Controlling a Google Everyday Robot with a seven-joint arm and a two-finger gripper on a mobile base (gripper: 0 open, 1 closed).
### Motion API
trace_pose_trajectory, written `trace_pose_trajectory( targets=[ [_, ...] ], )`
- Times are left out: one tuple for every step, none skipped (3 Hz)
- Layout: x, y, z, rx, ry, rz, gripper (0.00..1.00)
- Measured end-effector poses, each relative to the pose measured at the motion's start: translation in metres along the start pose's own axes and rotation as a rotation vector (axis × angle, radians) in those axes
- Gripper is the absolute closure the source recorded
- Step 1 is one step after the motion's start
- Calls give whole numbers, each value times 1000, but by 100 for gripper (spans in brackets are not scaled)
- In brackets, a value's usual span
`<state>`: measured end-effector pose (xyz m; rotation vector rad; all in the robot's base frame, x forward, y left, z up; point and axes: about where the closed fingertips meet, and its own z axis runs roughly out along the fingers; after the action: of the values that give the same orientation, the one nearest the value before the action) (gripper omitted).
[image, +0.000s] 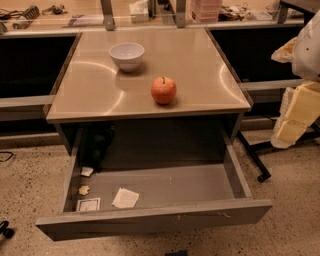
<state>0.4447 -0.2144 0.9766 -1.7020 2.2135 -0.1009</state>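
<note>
Red-orange apple (163, 90) sits stem-up near the front of the bench (90, 95). It looks firm, light and smooth-skinned, and likely to roll, so you'd take it across its widest middle. White bowl (126, 54) stands behind it, apart. The drawer (150, 216) is open below. The gripper (292, 120) hangs at the right edge, well apart; it is open.

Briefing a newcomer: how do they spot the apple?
Find the table with the open drawer; the gripper hangs at its right. On its top, toward the front, sits the apple: red and round, unlike the white bowl behind.
</note>
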Motion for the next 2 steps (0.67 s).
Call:
trace_pose_trajectory(
  targets=[
    [-13,-18,10,33,-54,15,0],
    [-35,-41,29,57,-134,36,0]
  ],
)
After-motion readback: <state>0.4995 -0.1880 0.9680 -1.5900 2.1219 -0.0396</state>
